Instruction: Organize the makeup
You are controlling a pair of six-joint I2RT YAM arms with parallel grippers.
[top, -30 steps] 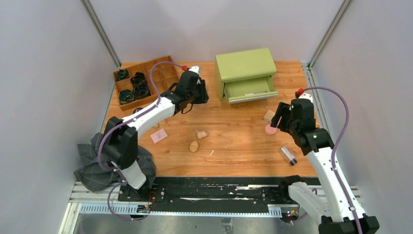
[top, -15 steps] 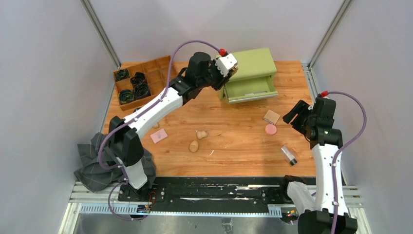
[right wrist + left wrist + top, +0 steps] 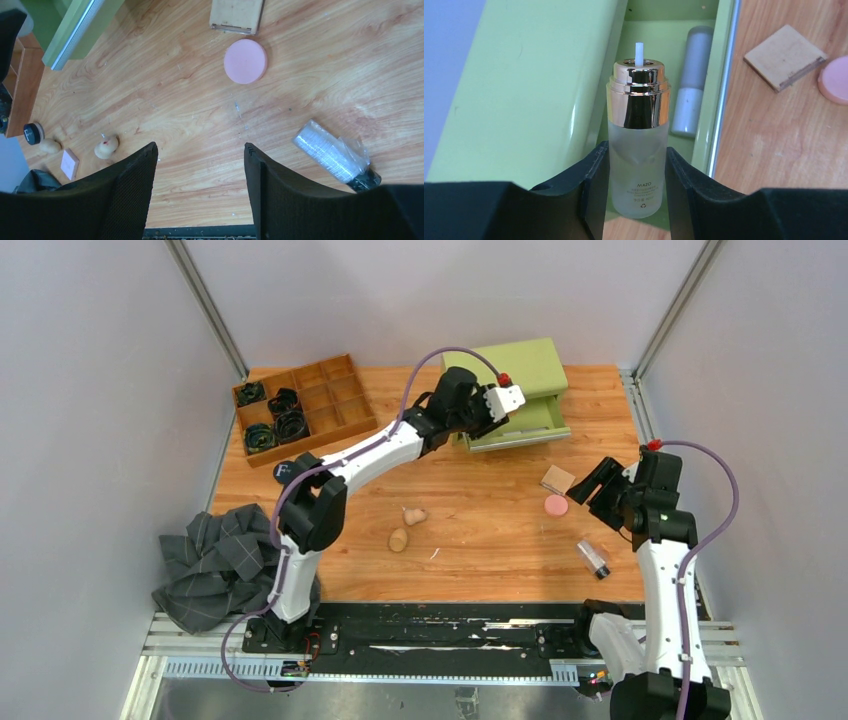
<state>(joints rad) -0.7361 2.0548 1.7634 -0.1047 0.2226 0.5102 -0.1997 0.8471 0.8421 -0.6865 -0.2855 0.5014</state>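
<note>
Your frosted clear bottle (image 3: 638, 145) with the gold collar is pinched at its body between the left gripper (image 3: 636, 167) fingers, neck pointing away from the wrist. It hangs over the open drawer (image 3: 656, 42) of the green cabinet (image 3: 505, 365), at 12 o'clock on the table (image 3: 480, 565).

Drawer contents: one silver-white tube (image 3: 691, 87) lying along the wall on the tan-pad side. The floor beside it is bare green.

Wooden tray (image 3: 340, 390) at 10 o'clock: black coiled bands (image 3: 275, 418) in the left compartments, and the right compartments show bare wood.

Loose on the table:
- tan square pad (image 3: 557, 478) and pink round puff (image 3: 556, 505) at 3 o'clock, near each other but apart
- second clear bottle (image 3: 592, 558) lying on its side at 4 o'clock
- two egg-shaped sponges (image 3: 398, 539) near centre
- dark compact (image 3: 285, 471) at 9 o'clock, beside the tray

Right gripper (image 3: 199, 150) has its fingers spread and holds nothing. It hovers above the wood at 3 o'clock, between the puff and the lying bottle.

Edges: grey walls (image 3: 120, 440) close the left, back and right sides, and your right arm sits close to the right wall. Dark grey cloth (image 3: 215, 565) is bunched off the 8 o'clock corner. A stretch of open wood runs from the sponges to the puff.
</note>
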